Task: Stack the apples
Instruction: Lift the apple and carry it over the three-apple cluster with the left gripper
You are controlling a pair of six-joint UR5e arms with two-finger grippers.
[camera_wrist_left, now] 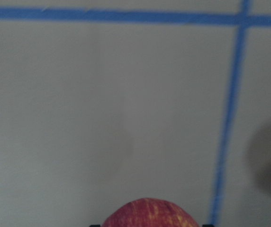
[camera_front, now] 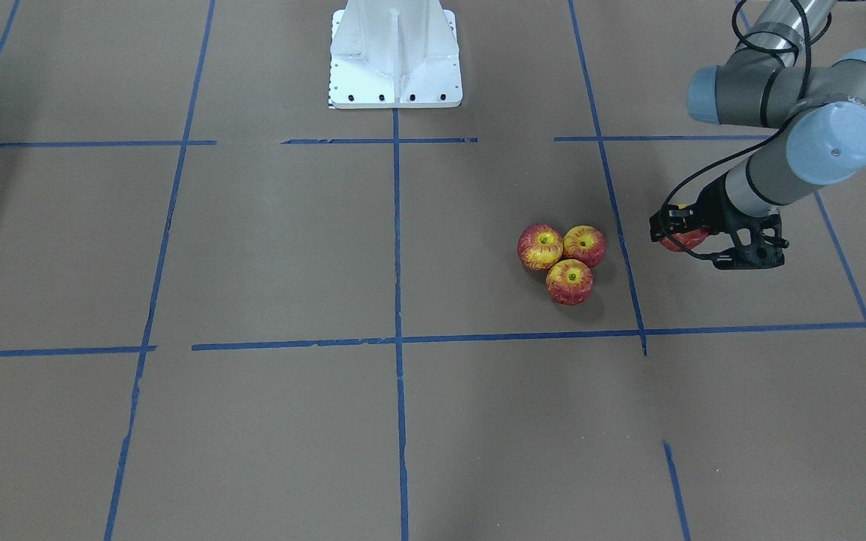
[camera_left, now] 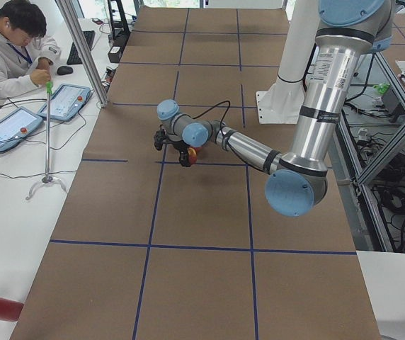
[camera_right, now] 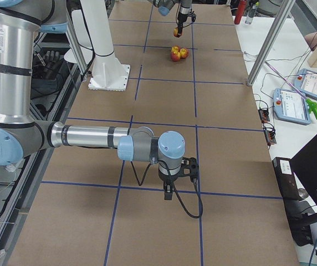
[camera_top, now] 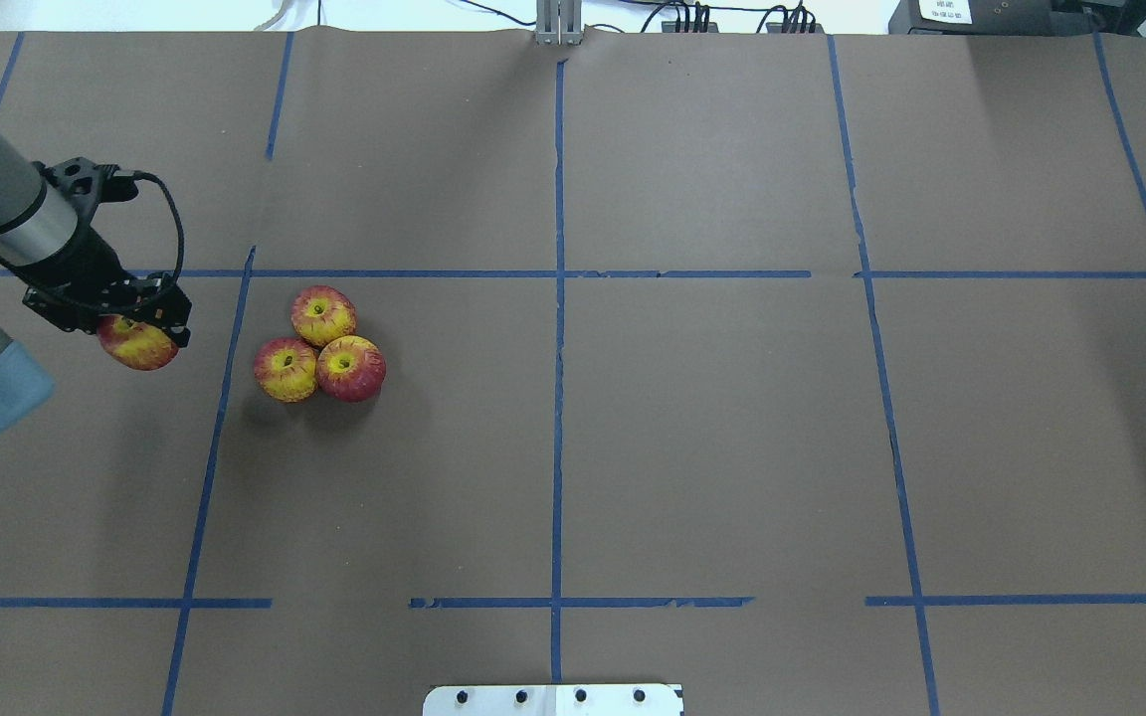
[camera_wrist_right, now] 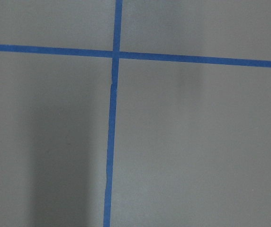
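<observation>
While 3 round, streaky apples are sitting bunched together, the left gripper is clamping a 4th apple; the right gripper is open and empty.

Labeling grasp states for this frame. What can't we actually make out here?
1. Held apple: in the front-facing view it is mostly hidden behind the left gripper; in the left wrist view the bottom edge cuts it off.
2. Right gripper: seen only in the exterior right view, where it is open; its wrist view shows only table.
3. Three-apple cluster: in the exterior left view it is hidden behind the left arm.
</observation>
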